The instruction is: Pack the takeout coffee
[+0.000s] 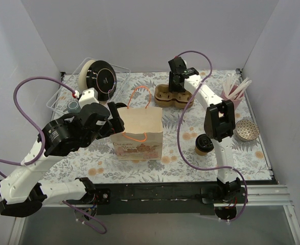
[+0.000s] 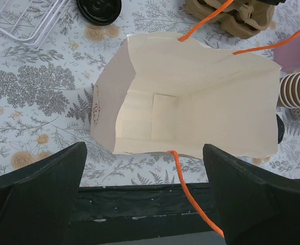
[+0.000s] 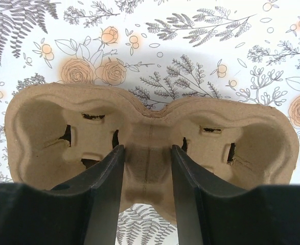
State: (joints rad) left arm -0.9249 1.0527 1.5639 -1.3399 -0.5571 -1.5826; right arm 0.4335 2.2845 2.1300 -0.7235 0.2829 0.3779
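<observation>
The takeout coffee (image 1: 203,144), a kraft cup with a black lid, stands on the table by the right arm, right of the paper bag (image 1: 138,133). The bag stands open with orange handles; the left wrist view looks down into its empty inside (image 2: 190,102). My left gripper (image 1: 117,122) is wide open at the bag's left side, one orange handle hanging between its fingers (image 2: 37,189). My right gripper (image 1: 176,87) is at the back, its fingers (image 3: 106,194) closed on the middle ridge of the brown pulp cup carrier (image 3: 150,132).
A wire rack (image 1: 63,94) with a black and a cream round dish on edge stands at the back left, a grey-green mug (image 1: 73,106) beside it. A pink cup of straws (image 1: 235,92) and a round metal piece (image 1: 247,130) sit at the right.
</observation>
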